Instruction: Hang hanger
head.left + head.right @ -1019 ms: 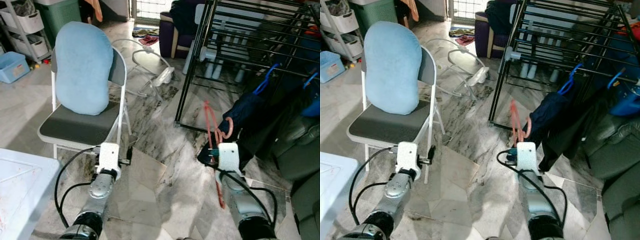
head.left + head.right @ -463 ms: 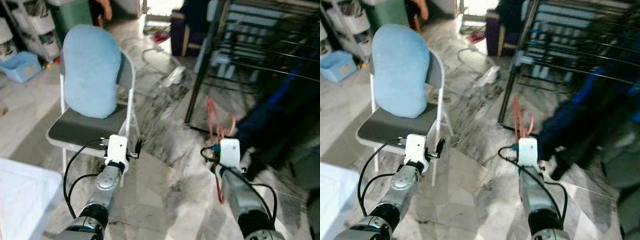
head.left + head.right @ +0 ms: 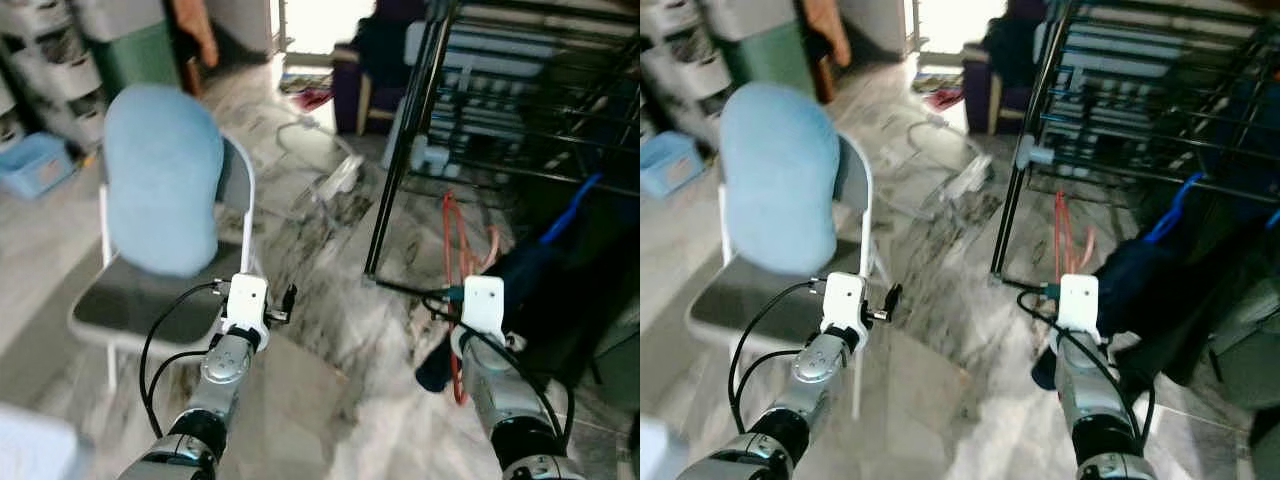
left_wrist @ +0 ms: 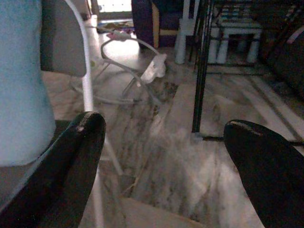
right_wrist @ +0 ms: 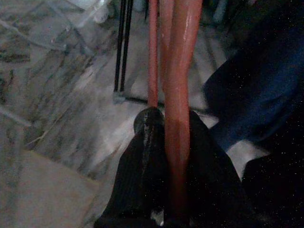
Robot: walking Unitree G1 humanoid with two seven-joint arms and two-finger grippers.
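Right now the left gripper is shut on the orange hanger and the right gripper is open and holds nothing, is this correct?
No, the sides are swapped. The right gripper is shut on the orange hanger, as the right wrist view shows. The left gripper is open and holds nothing, as the left wrist view shows.

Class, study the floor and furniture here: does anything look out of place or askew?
A white frame lies tipped on the marble floor beside the folding chair, and clothes lie scattered near the doorway.
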